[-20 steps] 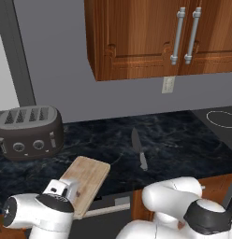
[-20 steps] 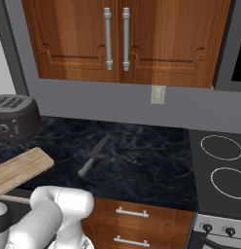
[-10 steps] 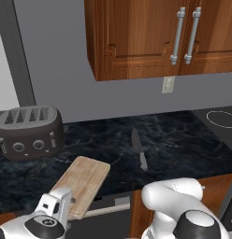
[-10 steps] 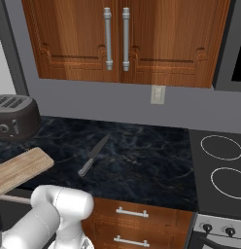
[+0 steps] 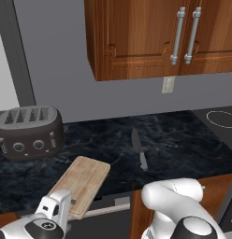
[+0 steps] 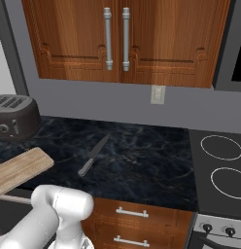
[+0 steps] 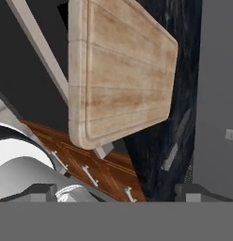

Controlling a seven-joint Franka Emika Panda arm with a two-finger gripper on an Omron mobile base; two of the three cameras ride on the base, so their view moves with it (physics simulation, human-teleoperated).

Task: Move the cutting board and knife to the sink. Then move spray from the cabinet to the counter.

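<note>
1. The desk (image 5: 183, 135) is black with pale lines, and brown drawers (image 6: 137, 221) sit under it.
2. The wooden board (image 5: 83, 182) lies flat at the front of the desk, and one end sticks out past the front edge.
3. The knife (image 5: 139, 150) lies flat on the desk, to the right of the board and not touching it.
4. In the right base view the knife (image 6: 93, 155) points its handle toward the front edge.
5. A dark toaster (image 5: 29, 131) stands at the back left, apart from the board.
6. The brown cupboard (image 6: 127, 41) hangs on the wall above, with both doors shut and two silver handles (image 6: 116, 39) side by side.
7. A stove top (image 6: 222, 168) with round rings sits at the right end.
8. The tool (image 7: 116, 190) hangs low in front of the desk edge, near the board's sticking-out end.
9. Its two fingers stand wide apart and nothing is between them.
10. In the hand view the board (image 7: 120, 70) is just ahead of the fingertips (image 7: 41, 190).
</note>
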